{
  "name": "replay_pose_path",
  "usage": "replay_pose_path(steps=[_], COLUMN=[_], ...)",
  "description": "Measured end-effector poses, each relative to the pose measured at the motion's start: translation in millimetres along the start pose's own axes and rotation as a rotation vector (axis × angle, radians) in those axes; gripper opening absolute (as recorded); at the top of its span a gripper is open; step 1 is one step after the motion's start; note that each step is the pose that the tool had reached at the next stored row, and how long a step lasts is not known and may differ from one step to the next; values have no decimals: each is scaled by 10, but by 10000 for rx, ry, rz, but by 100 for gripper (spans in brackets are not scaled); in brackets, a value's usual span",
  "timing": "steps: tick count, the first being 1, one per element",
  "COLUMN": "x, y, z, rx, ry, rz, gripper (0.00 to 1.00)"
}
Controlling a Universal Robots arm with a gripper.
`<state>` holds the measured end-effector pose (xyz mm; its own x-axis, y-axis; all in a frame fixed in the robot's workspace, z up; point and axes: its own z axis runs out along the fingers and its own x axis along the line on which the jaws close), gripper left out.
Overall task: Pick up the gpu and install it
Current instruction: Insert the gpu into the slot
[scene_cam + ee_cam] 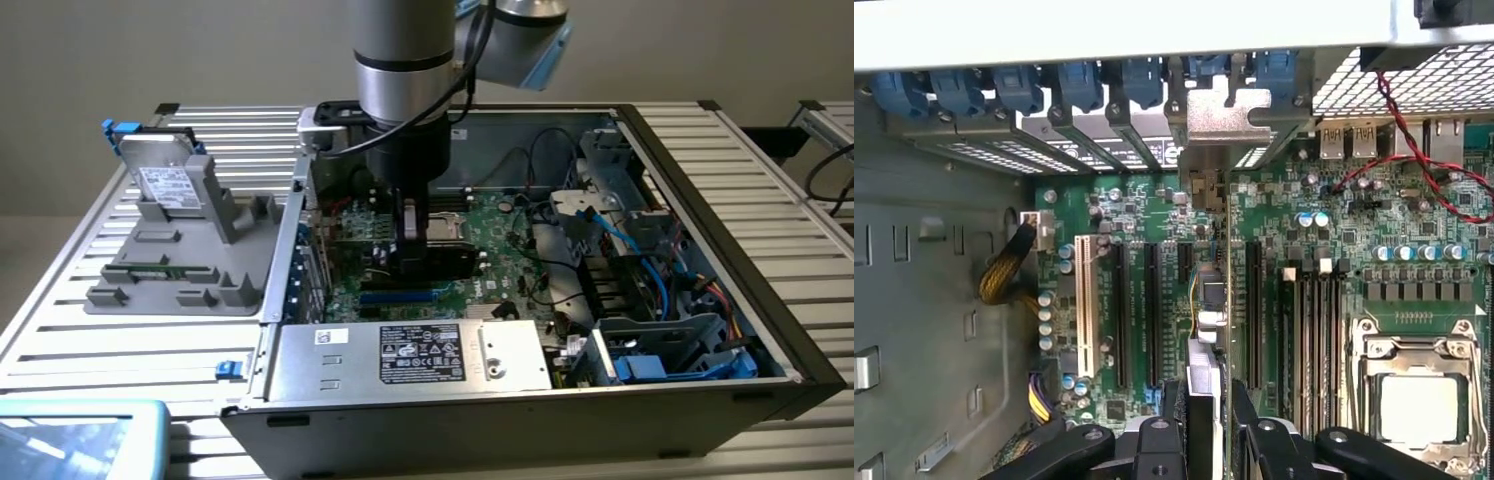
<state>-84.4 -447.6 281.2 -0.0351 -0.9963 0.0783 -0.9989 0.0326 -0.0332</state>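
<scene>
My gripper (pixel 418 262) is down inside the open computer case (pixel 747 250), over the green motherboard (pixel 501 235). It is shut on the gpu (pixel 1210 300), which the wrist view shows edge-on between the two black fingers (pixel 1159 445). The card's silver end bracket (pixel 1219 120) lies against the case's rear slot openings under the blue clips (pixel 1079 85). The card stands between two long black expansion slots (pixel 1152 310). Whether its edge sits in a slot I cannot tell. In the exterior view the gpu (pixel 430 250) shows as a dark block under the wrist.
A grey holder (pixel 187 265) left of the case carries a silver hard drive (pixel 167 185) and a narrow green memory stick (pixel 163 270). The power supply (pixel 414 355) fills the case's near side. Blue cables and a drive cage (pixel 654 350) crowd the exterior view's right. The CPU socket (pixel 1414 400) lies beside the slots.
</scene>
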Motion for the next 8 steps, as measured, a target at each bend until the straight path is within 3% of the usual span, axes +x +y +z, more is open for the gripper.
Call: replay_pose_path(steps=[8], x=[-29], y=[16], z=[1], rx=[6], ry=[7], rz=[-61], gripper=[28])
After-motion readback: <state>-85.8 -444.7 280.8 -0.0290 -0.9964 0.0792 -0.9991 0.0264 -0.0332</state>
